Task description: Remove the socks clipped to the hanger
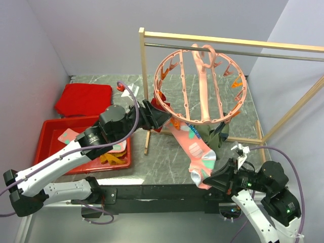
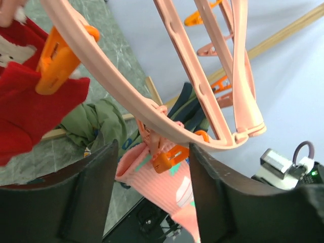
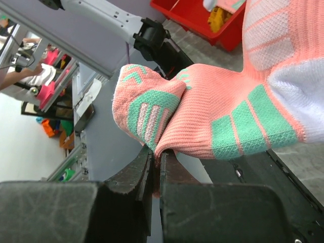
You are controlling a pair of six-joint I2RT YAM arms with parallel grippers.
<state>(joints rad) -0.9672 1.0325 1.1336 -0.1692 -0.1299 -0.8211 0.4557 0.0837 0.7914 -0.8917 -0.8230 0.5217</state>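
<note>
The round salmon-pink hanger (image 1: 200,86) hangs by its hook from the rack's metal rail. A pink sock with teal marks (image 1: 196,149) hangs from an orange clip (image 2: 169,157) on the near rim. My left gripper (image 1: 163,119) is open, and in the left wrist view (image 2: 153,148) its fingers (image 2: 86,197) stand either side of that clip and the sock's cuff (image 2: 152,177). My right gripper (image 1: 212,179) is shut on the pink sock's toe (image 3: 152,109) and pulls it toward the near edge. A red sock (image 2: 30,106) is also clipped to the ring, and a dark olive cloth lies below it over the rack's base bar.
A red tray (image 1: 48,129) at the left holds a pink sock (image 1: 68,135) and a mustard sock (image 1: 111,158). A flat red slab (image 1: 83,98) lies behind it. The wooden rack (image 1: 144,91) with its rail spans the back and right.
</note>
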